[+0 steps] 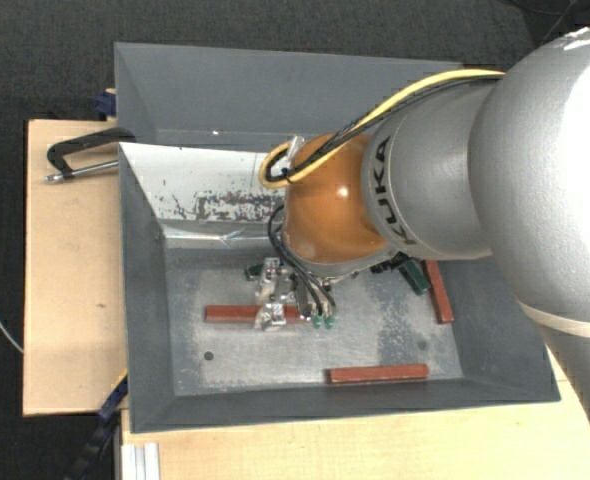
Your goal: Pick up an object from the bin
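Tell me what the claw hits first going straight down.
Probably the reddish-brown bar lying left of centre on the bin floor; the claw hangs over its right end, though depth is unclear.

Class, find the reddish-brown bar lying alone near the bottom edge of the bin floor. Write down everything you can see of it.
The bar is a long, thin, flat strip, reddish-brown and matt; wood or plastic, I cannot tell. It looks whole, with straight edges and square ends. It lies flat on the grey floor, almost level across the picture, close to the bin's lower wall. Only the floor touches it; the gripper is away to its upper left.
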Robot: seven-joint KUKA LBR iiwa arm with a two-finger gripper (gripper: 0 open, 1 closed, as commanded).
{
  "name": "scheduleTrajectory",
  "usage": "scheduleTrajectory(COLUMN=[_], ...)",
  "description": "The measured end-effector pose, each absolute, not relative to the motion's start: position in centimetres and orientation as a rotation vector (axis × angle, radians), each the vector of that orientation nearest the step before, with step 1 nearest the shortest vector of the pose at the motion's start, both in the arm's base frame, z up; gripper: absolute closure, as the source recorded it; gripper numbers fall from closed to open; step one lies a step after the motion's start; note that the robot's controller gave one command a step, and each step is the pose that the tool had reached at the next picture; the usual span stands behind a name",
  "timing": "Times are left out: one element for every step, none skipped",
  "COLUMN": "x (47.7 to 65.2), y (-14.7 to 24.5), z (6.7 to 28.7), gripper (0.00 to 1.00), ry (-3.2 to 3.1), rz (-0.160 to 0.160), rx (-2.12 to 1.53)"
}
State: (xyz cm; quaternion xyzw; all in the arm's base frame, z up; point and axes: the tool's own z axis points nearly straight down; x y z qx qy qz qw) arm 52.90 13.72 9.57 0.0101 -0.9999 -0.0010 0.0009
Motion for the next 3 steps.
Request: scheduleTrajectory(x=[53.1,53.0,53.0], y=[13.7,13.7,13.7], z=[11.0,12.2,13.7], gripper=[1.0,1.0,1.0], ry=[-3.146,-3.144,-3.144], rz=[-0.004,-0.004,-0.004], rx=[0.032,0.032,0.032])
